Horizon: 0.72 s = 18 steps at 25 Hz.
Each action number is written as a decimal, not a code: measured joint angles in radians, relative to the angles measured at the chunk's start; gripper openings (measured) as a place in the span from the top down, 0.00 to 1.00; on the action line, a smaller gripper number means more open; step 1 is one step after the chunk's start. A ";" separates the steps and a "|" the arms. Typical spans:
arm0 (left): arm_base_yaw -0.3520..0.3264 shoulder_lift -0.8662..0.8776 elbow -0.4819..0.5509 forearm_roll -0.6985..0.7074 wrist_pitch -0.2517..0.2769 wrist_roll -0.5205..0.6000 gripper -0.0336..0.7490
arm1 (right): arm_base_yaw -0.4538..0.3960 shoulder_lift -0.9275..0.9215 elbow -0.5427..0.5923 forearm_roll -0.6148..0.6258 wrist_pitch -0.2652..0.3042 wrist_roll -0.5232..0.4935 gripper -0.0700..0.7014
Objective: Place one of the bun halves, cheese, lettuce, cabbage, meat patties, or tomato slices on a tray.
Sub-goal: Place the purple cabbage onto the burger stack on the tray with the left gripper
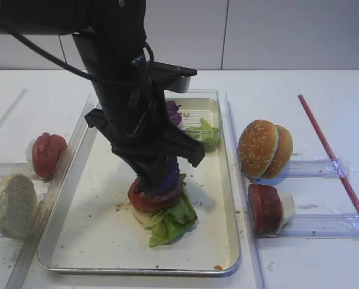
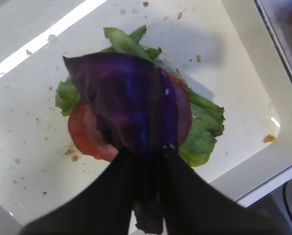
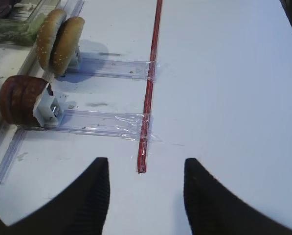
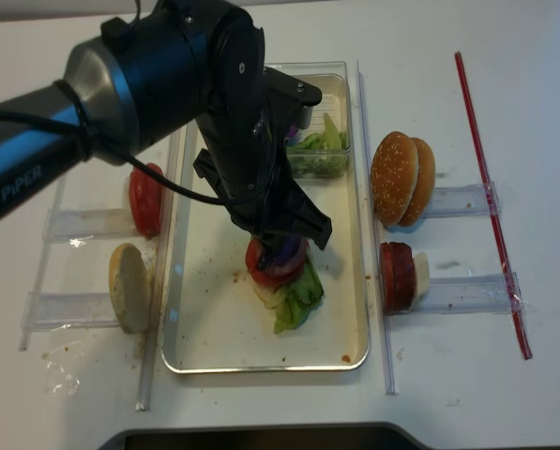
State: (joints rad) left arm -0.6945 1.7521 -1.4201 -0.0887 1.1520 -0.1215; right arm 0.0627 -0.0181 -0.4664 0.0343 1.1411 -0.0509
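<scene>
Dark purple crinkled cabbage leaf (image 2: 131, 105), draped over red tomato slice (image 2: 89, 137) atop stack mid silver rectangular tray (image 1: 95, 241), rear edge pinched between narrow black left gripper (image 2: 148, 161) jaws directly above (right gripper (image 3: 146, 191) agape, well away).

Above the tray (image 4: 172, 309), the left arm (image 4: 158, 70) is a glossy black cylinder with a grey metallic band and white "PiPER" lettering on its blue-black link. Black cables loop along it. The fingers (image 2: 106, 196) are matte black, tapering; the right gripper (image 3: 143, 196) has matching black fingers.
</scene>
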 joint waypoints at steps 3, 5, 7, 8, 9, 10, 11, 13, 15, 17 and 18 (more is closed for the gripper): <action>0.000 0.000 0.000 0.000 0.006 0.000 0.68 | 0.000 0.000 0.000 0.000 0.000 0.000 0.41; 0.000 0.000 0.000 -0.001 0.006 0.000 0.57 | 0.000 0.000 0.000 0.000 0.000 0.000 0.41; 0.000 0.000 0.000 -0.001 0.007 0.000 0.48 | 0.000 0.000 0.000 0.000 0.000 0.000 0.41; 0.000 0.000 0.000 -0.001 0.009 0.000 0.45 | 0.000 0.000 0.000 0.000 0.000 0.000 0.41; 0.000 0.000 0.000 -0.002 0.009 0.000 0.42 | 0.000 0.000 0.000 0.000 0.000 0.000 0.41; 0.000 0.000 0.000 -0.005 0.009 0.000 0.40 | 0.000 0.000 0.000 0.000 0.000 0.000 0.41; 0.000 0.000 -0.001 -0.005 0.009 0.000 0.37 | 0.000 0.000 0.000 0.000 0.000 -0.002 0.41; 0.000 0.000 -0.007 -0.007 0.011 -0.006 0.33 | 0.000 0.000 0.000 -0.002 0.000 -0.002 0.41; 0.000 0.000 -0.019 -0.007 0.013 -0.011 0.30 | 0.000 0.000 0.000 -0.002 0.000 -0.002 0.41; 0.000 0.000 -0.030 -0.007 0.020 -0.014 0.29 | 0.000 0.000 0.000 -0.002 0.000 -0.002 0.41; 0.000 0.000 -0.033 -0.007 0.024 -0.014 0.29 | 0.000 0.000 0.000 -0.002 0.000 -0.002 0.41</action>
State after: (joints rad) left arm -0.6945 1.7521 -1.4531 -0.0955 1.1765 -0.1352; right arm 0.0627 -0.0181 -0.4664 0.0325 1.1411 -0.0529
